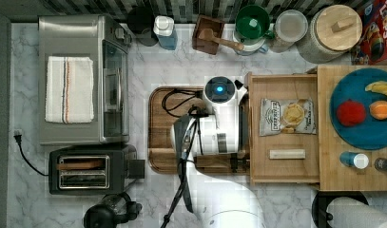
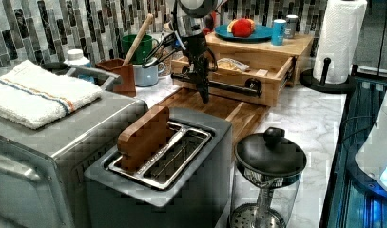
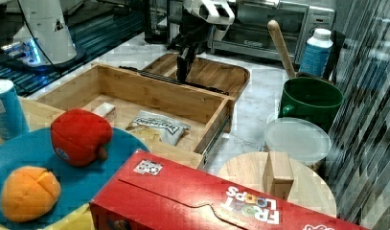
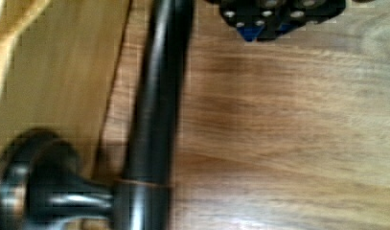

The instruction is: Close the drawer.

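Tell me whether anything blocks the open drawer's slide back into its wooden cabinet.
Nothing visible does. The light wooden drawer holds a chip bag and a small pale wooden block, both lying below its rim. The gripper hangs at its dark bar handle.

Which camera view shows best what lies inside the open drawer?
The top view: it looks straight down into the drawer, showing the chip bag and a small wooden block whole. The right view shows both at a slant; the left view, mostly the drawer's front and handle.
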Action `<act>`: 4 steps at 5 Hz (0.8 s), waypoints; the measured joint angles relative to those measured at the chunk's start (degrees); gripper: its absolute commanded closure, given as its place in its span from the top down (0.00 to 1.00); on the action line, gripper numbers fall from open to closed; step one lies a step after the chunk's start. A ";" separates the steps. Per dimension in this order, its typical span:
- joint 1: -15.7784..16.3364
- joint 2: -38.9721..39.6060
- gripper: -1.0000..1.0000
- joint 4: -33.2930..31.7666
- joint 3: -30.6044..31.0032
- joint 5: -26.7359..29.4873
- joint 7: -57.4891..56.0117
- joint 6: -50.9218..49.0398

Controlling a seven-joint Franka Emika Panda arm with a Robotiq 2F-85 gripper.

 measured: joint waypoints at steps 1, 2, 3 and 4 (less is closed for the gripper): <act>-1.90 -0.06 0.00 0.00 -0.26 -0.06 -1.73 1.87; -3.49 -0.29 0.00 0.00 -0.32 -0.01 -4.34 1.76; -5.64 -0.41 0.00 0.56 -0.17 0.16 -6.41 1.73; -7.91 0.11 0.00 1.79 -0.23 0.20 -10.18 1.73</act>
